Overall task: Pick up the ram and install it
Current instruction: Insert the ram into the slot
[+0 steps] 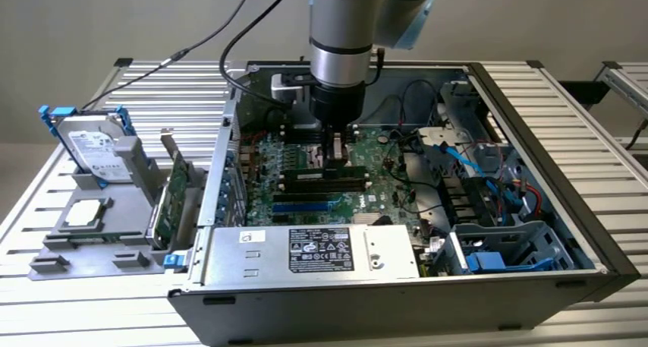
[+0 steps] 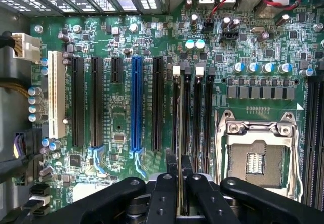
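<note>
My gripper (image 1: 335, 151) reaches down into the open computer case (image 1: 547, 210), over the motherboard's (image 1: 303, 195) black memory slots (image 1: 324, 181). In the wrist view its two black fingers (image 2: 171, 169) are shut on the ram (image 2: 178, 123), seen edge-on as a thin strip. The strip runs lengthwise along the outermost memory slot (image 2: 175, 107), the one with a white latch (image 2: 176, 71) at its far end. I cannot tell whether the ram's lower edge touches the slot.
On a grey holder outside the case, at the exterior view's left, stand a silver hard drive with blue rails (image 1: 96, 146) and a green expansion card (image 1: 174, 195). Near the slots are the CPU socket (image 2: 258, 155), a blue expansion slot (image 2: 135, 107), the power supply (image 1: 314, 250) and loose cables (image 1: 456, 153).
</note>
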`<state>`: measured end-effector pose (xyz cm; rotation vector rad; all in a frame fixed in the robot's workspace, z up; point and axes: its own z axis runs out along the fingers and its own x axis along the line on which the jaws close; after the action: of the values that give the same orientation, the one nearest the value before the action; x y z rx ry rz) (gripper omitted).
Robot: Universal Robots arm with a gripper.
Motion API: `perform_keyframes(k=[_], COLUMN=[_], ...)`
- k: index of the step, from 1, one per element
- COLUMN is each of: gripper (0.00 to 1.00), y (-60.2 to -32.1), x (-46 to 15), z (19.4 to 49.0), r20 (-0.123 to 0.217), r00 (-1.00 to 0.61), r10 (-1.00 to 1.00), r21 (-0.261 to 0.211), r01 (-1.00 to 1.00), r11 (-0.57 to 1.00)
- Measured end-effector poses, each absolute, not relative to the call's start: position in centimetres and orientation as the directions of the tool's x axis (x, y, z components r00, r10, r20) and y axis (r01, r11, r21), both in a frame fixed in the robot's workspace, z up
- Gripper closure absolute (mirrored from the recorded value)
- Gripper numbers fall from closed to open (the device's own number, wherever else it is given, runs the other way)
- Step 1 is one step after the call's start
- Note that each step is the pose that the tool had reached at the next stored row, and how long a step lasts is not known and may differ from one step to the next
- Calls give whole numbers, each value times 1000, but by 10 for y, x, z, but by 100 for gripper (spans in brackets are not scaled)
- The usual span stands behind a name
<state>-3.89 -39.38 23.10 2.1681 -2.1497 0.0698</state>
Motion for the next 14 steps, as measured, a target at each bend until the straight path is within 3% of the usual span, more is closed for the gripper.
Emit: perform_keyframes(k=[14], gripper=[86], y=[-394], x=[-35], z=[227], r20=[94], r00=[10], r10=[-996], r21=[36], r01=[-999], r11=[-7])
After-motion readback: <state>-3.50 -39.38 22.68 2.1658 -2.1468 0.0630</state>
